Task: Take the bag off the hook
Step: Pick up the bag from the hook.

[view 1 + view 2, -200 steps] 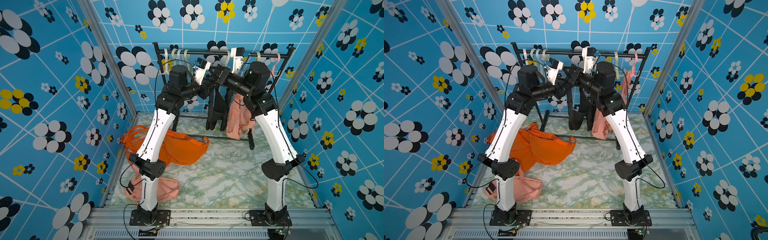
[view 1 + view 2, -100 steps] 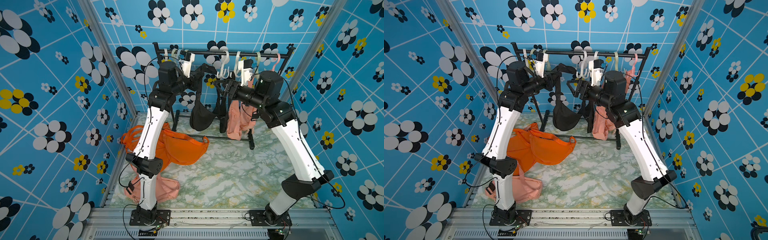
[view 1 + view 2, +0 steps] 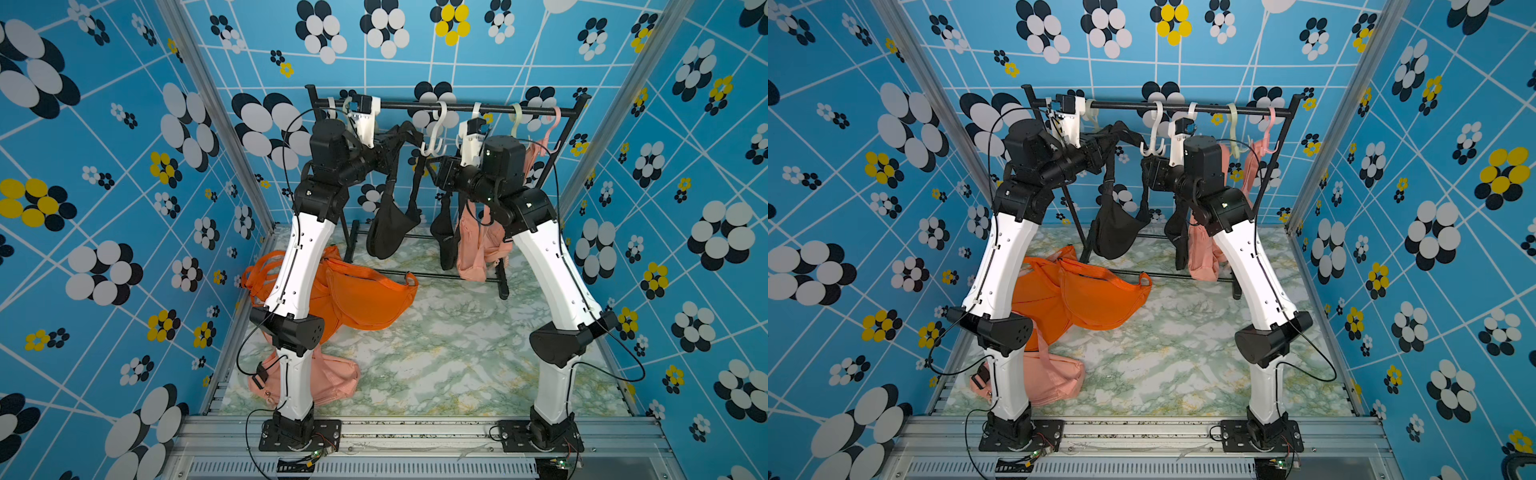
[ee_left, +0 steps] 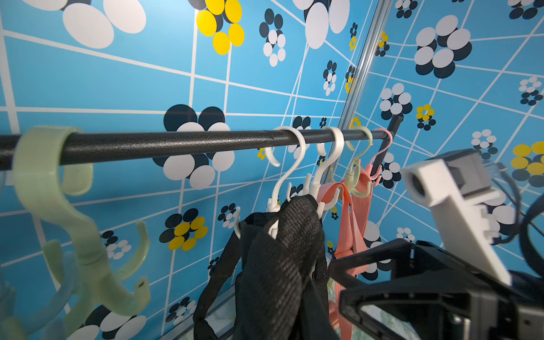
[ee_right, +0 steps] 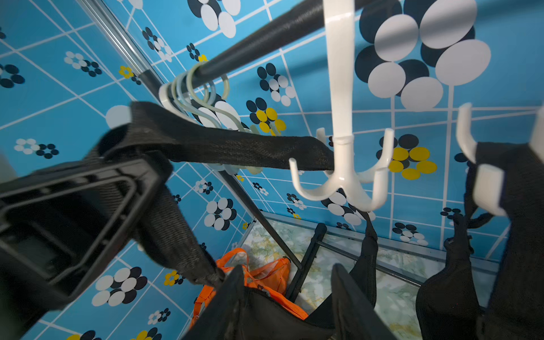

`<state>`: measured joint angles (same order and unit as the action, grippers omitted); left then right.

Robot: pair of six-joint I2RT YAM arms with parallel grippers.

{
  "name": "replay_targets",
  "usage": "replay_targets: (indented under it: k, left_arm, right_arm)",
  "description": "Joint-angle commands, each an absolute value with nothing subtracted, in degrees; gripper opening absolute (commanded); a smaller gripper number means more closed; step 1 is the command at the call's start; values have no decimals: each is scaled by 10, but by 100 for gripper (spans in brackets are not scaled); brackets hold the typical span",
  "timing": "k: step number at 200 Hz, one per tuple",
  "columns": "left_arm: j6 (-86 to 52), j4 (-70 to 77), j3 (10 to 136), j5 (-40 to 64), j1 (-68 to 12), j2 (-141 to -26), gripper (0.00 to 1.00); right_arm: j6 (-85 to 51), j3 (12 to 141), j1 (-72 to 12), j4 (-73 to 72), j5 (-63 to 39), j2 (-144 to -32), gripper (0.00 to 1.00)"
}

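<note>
In both top views the left gripper (image 3: 388, 153) is clamped on the strap (image 3: 411, 135) of the black bag (image 3: 390, 237). The pouch hangs centre frame, under the rail (image 3: 407, 106). The right gripper (image 3: 434, 168) is half-spread and empty, just beside the white hook (image 3: 434, 139).

Left wrist: the strap fills the lower centre, with the hook behind it.

Right wrist: the strap runs across to the hook; can't tell if it's off.

You're on the unhooking step, probably near done. Next, lift the strap over the hook's tip and draw it clear.

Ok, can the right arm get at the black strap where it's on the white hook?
Likely yes: the right gripper sits open just under the white hook, nothing between it and the black strap looped there. The left gripper holds that strap taut.
</note>
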<state>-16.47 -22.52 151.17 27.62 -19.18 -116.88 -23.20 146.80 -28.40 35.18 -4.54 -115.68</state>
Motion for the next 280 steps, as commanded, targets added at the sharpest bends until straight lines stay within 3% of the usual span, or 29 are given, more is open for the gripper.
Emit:
replay_targets:
  k: [1,29,66,87,122,141,189,280]
  left_arm:
    - [-186,-186,1526,297,-189,-1145,15]
    - [-201,-179,1527,311,-190,-1143,15]
    - [-212,-178,1522,325,-192,-1136,15]
    - [-212,-176,1513,328,-191,-1130,15]
    - [-222,-171,1510,342,-192,-1125,14]
    - [-227,-166,1509,350,-192,-1121,14]
    - [-190,-155,1508,311,-191,-1127,16]
    - [-277,38,1574,227,-131,-1190,17]
  right_arm:
    - [-278,1489,-271,330,-42,-1174,52]
    - [-314,1482,-263,268,-50,-1191,67]
    - [-423,1480,-236,157,-138,-1221,88]
    - [-483,1473,-225,100,-157,-1232,89]
    - [-529,1477,-222,66,-139,-1242,71]
    - [-552,1481,-221,59,-133,-1268,55]
    - [-577,1514,-220,126,-196,-1270,28]
    - [-611,1503,-205,233,-312,-1184,15]
